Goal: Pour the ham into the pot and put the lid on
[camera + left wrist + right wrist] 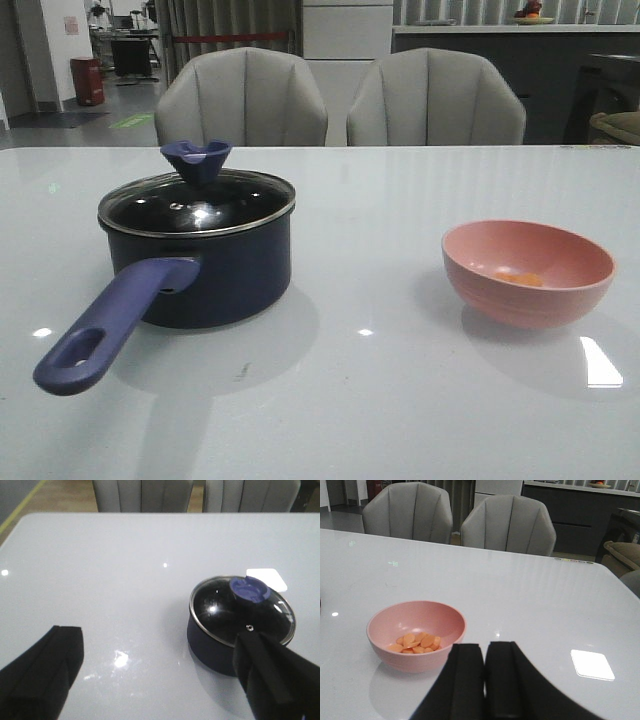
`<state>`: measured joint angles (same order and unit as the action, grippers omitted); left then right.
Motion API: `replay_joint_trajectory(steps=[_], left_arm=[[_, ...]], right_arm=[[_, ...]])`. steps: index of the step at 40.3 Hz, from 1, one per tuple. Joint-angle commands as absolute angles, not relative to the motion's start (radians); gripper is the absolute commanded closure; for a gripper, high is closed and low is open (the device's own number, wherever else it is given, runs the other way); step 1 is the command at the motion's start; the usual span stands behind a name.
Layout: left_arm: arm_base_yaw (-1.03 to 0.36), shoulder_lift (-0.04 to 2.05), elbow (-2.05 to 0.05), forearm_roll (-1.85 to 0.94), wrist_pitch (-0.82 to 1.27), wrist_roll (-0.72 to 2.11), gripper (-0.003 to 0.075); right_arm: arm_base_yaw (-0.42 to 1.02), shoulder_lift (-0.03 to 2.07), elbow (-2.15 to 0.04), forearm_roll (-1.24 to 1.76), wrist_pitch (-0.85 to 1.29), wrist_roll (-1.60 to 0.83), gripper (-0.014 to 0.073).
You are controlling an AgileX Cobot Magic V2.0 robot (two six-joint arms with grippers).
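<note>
I see the pot, dark navy and round, upright on the desk's left half, its long purple-blue slotted handle angled toward me and to the left. The lid, clear glass with a steel rim and small vent hole, sits closed and level on the pot; its flared dark blue knob points up. The ham, a cluster of flat orange-yellow slices, lies in the bottom of the pink bowl, well apart from the pot, on the right.
</note>
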<state>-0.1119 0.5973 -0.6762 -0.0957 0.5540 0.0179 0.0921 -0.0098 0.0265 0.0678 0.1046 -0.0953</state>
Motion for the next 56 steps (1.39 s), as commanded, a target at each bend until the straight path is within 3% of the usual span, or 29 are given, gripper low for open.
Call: replay_joint_trajectory(steps=[1,17,31,44,56], left_arm=[[-0.113,0.696,-0.767,-0.126,0.54,0.016,0.0069],[-0.118,1.134,-1.086,-0.226,0.716,0.016,0.0073],[-0.306,1.463,-1.33,-0.186,0.825,-0.034,0.0073],[-0.498,1.681,-1.578,0.063,0.928,-0.264,0.0074],[-0.512,1.815,-1.736,0.103,1.011,-0.332,0.0074]], right_arm=[[0.088,-0.03,0.022,0.067,0.02,-0.099,0.0428],[0.088,-0.03,0.022,0.067,0.02,-0.099,0.0428],[0.088,-0.03,0.022,0.067,0.02,-0.099,0.0428],[0.088,-0.031,0.022,0.067,0.02,-0.099,0.0428],[0.088,-0.031,0.022,0.067,0.02,-0.099,0.0428]])
